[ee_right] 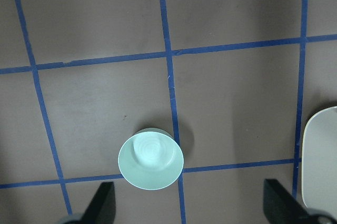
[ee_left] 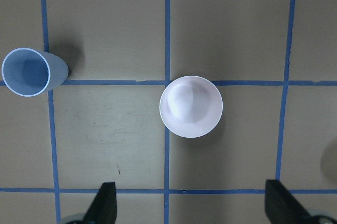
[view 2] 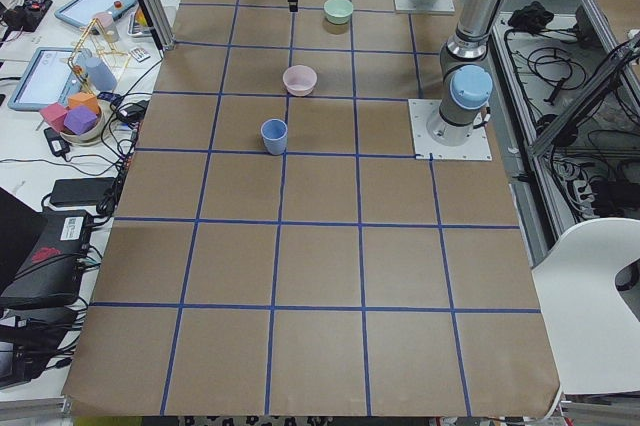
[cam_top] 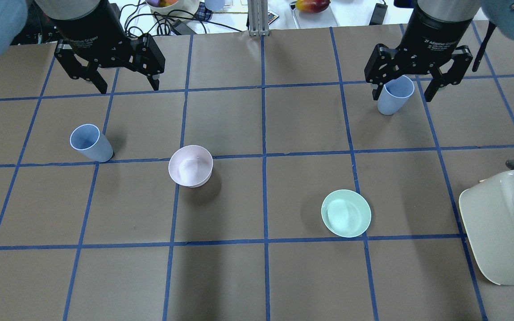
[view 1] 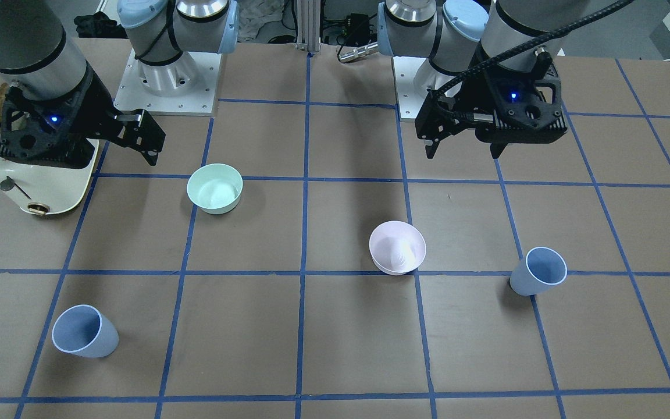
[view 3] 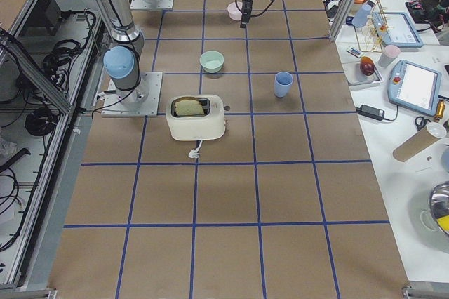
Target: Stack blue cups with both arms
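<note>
L gripper (cam_top: 127,87) wide open, empty, hovering above desk (cam_top: 261,276). R gripper (ee_right: 192,205) likewise: jaws spread wide, nothing held, up off desk.

L cup (cam_top: 89,142) upright, mouth up, on robot's left side; pink bowl (cam_top: 191,166) near it, toward centre.

R cup (cam_top: 395,96) upright on robot's right, far side of desk. Overhead shows it betw. R gripper's fingers, but front view has it well apart from gripper.

Mint bowl (cam_top: 346,213) nearer robot; toaster (cam_top: 502,232) at right edge.

Cups well apart, not stacked.
</note>
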Available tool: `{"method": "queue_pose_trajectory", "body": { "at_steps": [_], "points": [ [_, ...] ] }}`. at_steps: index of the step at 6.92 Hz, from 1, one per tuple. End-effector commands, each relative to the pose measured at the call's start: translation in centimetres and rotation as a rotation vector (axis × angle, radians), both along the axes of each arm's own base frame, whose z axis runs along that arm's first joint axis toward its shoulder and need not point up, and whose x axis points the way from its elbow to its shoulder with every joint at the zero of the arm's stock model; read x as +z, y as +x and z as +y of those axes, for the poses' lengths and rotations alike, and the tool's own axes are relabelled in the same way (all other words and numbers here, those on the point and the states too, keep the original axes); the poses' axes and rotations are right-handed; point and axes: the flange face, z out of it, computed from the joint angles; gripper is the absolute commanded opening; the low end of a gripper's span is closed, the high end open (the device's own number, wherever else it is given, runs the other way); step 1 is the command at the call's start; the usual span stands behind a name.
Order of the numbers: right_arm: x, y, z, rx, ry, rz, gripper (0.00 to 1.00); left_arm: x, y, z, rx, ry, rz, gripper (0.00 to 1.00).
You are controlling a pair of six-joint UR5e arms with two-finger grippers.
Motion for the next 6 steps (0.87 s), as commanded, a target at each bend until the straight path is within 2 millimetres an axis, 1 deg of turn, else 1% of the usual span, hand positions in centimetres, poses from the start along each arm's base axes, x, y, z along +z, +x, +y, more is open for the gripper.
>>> {"method": "queue_pose_trajectory", "body": {
  "at_steps": [1,6],
  "points": [
    [-0.15,-0.07,-0.02,0.007,-0.002,0.006,1.00,-0.01,0.02,0.00,0.000,0.000,-0.002,1.00],
    [-0.79,-0.09,-0.06,0.006,0.008,0.008,1.00,0.07,0.04,0.06,0.000,-0.001,-0.003,1.00]
  ]
}}
